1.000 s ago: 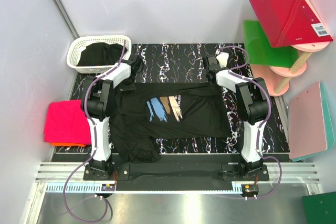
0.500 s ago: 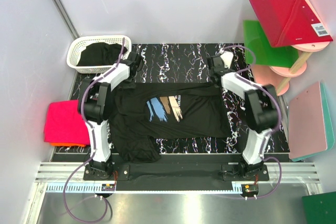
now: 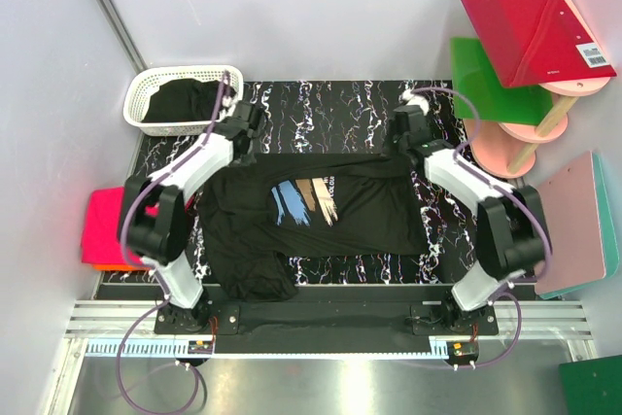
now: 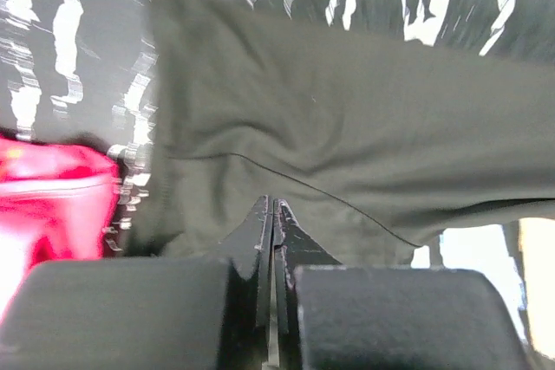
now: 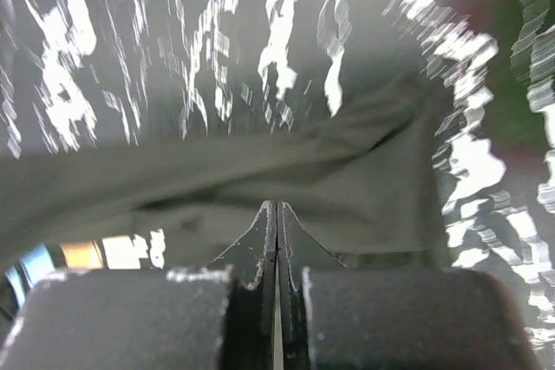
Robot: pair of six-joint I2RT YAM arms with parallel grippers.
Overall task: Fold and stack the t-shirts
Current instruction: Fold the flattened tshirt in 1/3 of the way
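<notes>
A black t-shirt (image 3: 360, 206) with a blue, tan and white brushstroke print lies spread flat on the marbled table (image 3: 321, 104). My left gripper (image 3: 240, 141) is over its far left corner and my right gripper (image 3: 401, 143) over its far right corner. In the left wrist view the left gripper (image 4: 273, 205) is shut above the black cloth (image 4: 347, 110), with nothing visible between the fingers. In the right wrist view the right gripper (image 5: 277, 207) is shut the same way above the cloth (image 5: 364, 179). A folded hot-pink t-shirt (image 3: 121, 225) lies on an orange one (image 3: 121, 267) at the left.
A white lattice basket (image 3: 180, 75) at the back left holds another black t-shirt (image 3: 185, 99). Red (image 3: 535, 31) and green (image 3: 486, 80) boards sit on a pink stand at the right. A pink board (image 3: 573, 225) leans lower down.
Both arms have stretched out, their elbows swinging outward. The grippers have shifted slightly apart. The printed t-shirt has not moved.
</notes>
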